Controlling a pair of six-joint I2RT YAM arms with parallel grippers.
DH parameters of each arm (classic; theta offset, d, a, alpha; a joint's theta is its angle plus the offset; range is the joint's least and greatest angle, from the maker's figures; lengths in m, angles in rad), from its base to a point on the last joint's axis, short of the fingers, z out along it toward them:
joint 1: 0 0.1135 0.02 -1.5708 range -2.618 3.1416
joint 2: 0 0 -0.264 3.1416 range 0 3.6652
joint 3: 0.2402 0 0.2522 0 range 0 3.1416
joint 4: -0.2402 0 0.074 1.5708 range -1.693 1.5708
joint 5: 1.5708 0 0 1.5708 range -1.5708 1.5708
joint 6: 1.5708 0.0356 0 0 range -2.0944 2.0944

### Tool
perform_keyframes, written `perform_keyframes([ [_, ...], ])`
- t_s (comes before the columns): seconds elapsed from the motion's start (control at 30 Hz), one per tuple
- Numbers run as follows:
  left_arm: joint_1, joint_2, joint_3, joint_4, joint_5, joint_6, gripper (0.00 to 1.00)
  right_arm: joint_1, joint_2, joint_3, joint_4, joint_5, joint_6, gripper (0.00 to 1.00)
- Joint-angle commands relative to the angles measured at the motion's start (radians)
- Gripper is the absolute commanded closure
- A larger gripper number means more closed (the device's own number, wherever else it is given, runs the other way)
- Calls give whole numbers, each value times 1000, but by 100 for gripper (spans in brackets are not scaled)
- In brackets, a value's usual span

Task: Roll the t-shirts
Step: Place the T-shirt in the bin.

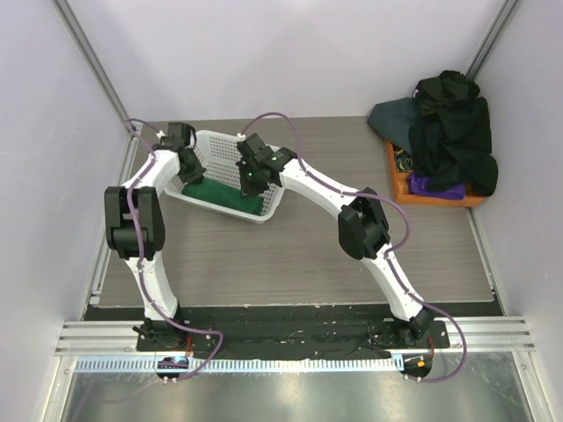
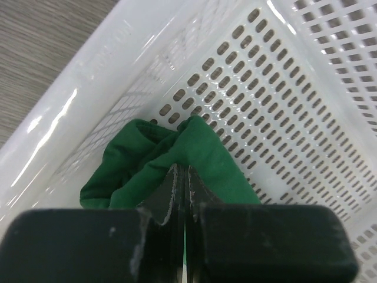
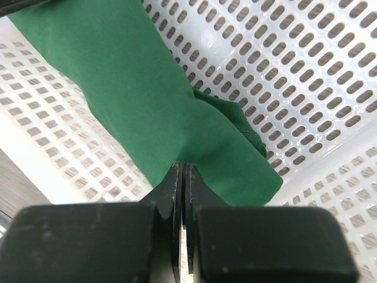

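A dark green t-shirt [image 1: 220, 195], rolled into a short bundle, lies inside the white mesh basket [image 1: 266, 214] at the back left of the table. My left gripper [image 1: 194, 172] is shut on the roll's left end; in the left wrist view the fingertips [image 2: 182, 169] pinch the green cloth [image 2: 209, 154] near the basket wall [image 2: 106, 65]. My right gripper [image 1: 249, 185] is shut on the roll's right part; in the right wrist view its tips [image 3: 184, 167] pinch the cloth [image 3: 135, 88] over the basket floor [image 3: 306, 76].
An orange tray [image 1: 437, 196] at the back right holds a heap of dark shirts [image 1: 453, 132], with a purple one [image 1: 440, 187] at its front. Grey walls close in left, right and behind. The basket sits tilted between both arms.
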Motion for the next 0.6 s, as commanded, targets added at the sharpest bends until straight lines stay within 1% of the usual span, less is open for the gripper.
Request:
perform_keyframes([
  [0.0,0,-101,34,18,-7,7,99,5,-86,86,-5,-8,-18,99],
  [0.1,0,-148,33,19,11,-5,98,3,-89,85,41,-30,-24,99],
  [0.23,0,-213,-30,36,-7,-12,96,3,-74,91,71,-51,-26,99],
  [0.3,-1,-228,-54,54,23,-25,96,3,-65,94,90,-59,-24,99],
  [0.33,-1,-234,-70,88,62,-32,96,3,-57,96,93,-68,-21,99],
  [0.4,-3,-224,-99,103,77,-41,96,3,-30,100,101,-85,-15,99],
  [0.57,2,-124,-107,100,62,-25,99,8,23,83,104,-109,-6,99],
])
